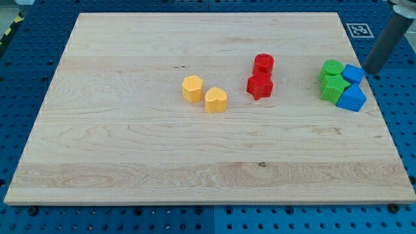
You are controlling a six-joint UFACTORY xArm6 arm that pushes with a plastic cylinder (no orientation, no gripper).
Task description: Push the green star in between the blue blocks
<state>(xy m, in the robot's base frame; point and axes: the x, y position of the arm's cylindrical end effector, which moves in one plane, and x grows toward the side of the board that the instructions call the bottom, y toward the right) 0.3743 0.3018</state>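
Board [130, 149]: red blocks [260, 77] well apart from green star [333, 88].

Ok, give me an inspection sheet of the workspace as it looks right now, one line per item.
Surface: wooden board on a blue pegboard table.
Job's things: green star tight in a cluster at the view's right, with a blue cube to its upper right and a blue triangular block to its lower right.
Clutter: green cylinder, red cylinder, red star, two yellow blocks.
Hand: none; my tip sits right of the blue cube.
Cables: nothing seen.
Surroundings: marker tag at the board's top right corner.
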